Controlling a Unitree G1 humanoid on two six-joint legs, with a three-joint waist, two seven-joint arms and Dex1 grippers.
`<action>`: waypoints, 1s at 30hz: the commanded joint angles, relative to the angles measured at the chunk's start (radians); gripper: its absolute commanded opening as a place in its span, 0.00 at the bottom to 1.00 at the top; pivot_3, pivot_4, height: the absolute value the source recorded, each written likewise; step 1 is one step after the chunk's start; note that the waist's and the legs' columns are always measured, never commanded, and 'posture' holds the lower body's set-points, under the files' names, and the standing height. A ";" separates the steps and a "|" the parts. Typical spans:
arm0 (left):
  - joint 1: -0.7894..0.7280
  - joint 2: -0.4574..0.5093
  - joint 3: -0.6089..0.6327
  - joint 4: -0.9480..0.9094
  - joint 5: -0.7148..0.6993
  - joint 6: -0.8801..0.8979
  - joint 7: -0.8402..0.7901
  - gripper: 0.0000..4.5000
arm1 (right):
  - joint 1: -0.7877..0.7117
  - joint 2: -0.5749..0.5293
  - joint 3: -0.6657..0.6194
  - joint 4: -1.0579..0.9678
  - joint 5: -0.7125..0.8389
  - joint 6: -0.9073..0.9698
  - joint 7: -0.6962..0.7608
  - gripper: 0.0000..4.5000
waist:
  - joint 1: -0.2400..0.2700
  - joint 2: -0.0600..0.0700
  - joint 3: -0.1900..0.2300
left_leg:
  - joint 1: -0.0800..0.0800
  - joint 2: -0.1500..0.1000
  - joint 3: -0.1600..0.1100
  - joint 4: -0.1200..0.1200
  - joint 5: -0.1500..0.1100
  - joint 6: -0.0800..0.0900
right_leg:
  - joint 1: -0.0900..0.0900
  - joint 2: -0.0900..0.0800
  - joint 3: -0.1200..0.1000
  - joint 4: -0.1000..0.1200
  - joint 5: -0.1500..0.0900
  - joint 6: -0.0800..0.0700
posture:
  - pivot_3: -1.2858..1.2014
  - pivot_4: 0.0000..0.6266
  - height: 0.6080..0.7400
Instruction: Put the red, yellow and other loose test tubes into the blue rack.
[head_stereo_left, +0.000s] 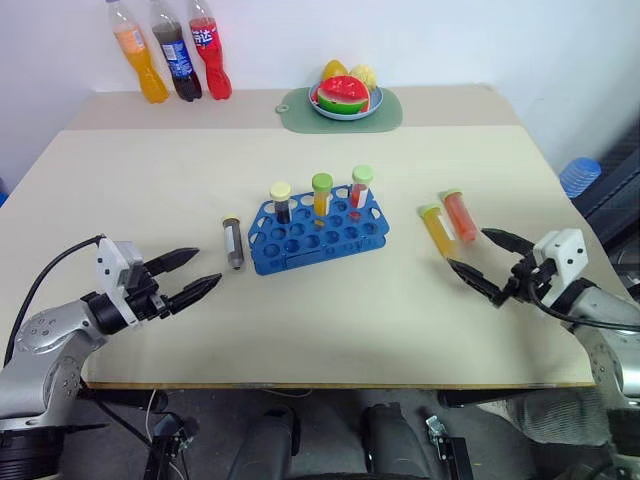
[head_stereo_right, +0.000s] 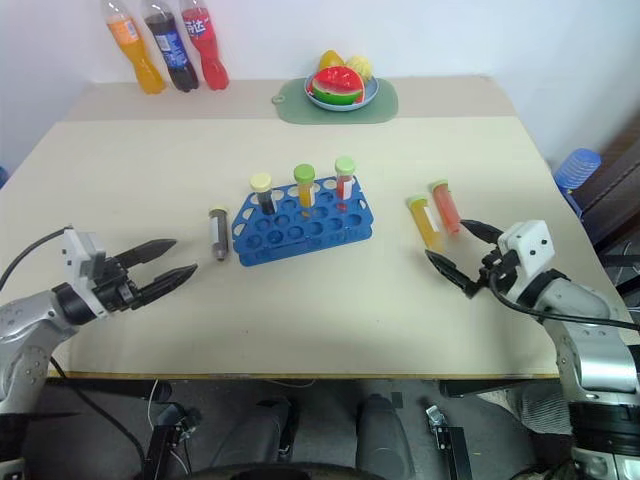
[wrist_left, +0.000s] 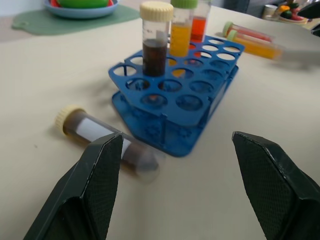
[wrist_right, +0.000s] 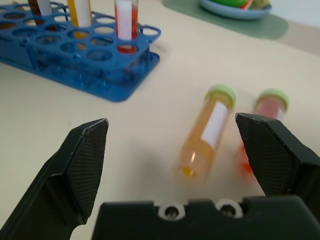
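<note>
**Three tubes loose, both claws empty**

Rack (head_stereo_left: 318, 233) mid-surface. Dark tube (head_stereo_left: 234, 242) lies just left of it; yellow tube (head_stereo_left: 438, 230) and red tube (head_stereo_left: 460, 214) lie to its right. Left claw (head_stereo_left: 189, 275) and right claw (head_stereo_left: 487, 260) gape wide, holding nothing.

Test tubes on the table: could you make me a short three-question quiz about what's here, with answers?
1. True or false: three tubes already stand in the blue rack.
2. How many tubes lie loose on the table?
3. Which loose tube lies on the left gripper's side of the rack: A red, B yellow, C dark?

Key:
1. True.
2. Three: the dark tube, the yellow tube and the red tube.
3. C. The other two lie by the right gripper. Both grippers are open and hold nothing.
</note>
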 joint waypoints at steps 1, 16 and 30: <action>0.003 0.027 0.020 -0.027 0.005 0.002 -0.013 0.80 | 0.006 -0.012 -0.038 -0.045 0.018 0.000 0.006 1.00 | 0.000 0.000 0.000 | 0.000 0.000 0.000 0.000 0.000 0.000 | 0.000 0.000 0.000 0.000 0.000 0.000 | 0.52 0.24 1.00; -0.056 -0.013 -0.041 -0.089 -0.005 0.028 0.001 0.80 | -0.123 -0.017 -0.013 -0.001 -0.009 0.063 -0.049 1.00 | 0.000 0.000 0.000 | 0.000 0.000 0.000 0.000 0.000 0.000 | 0.000 0.000 0.000 0.000 0.000 0.000 | 0.52 0.24 1.00; -0.167 -0.077 -0.129 -0.123 -0.015 0.081 0.008 0.80 | -0.881 -0.060 0.305 0.654 -0.227 0.591 -0.088 1.00 | -0.005 0.002 0.001 | -0.002 -0.001 0.004 -0.001 0.000 0.000 | -0.002 -0.001 0.000 -0.002 0.000 0.000 | 0.52 0.24 1.00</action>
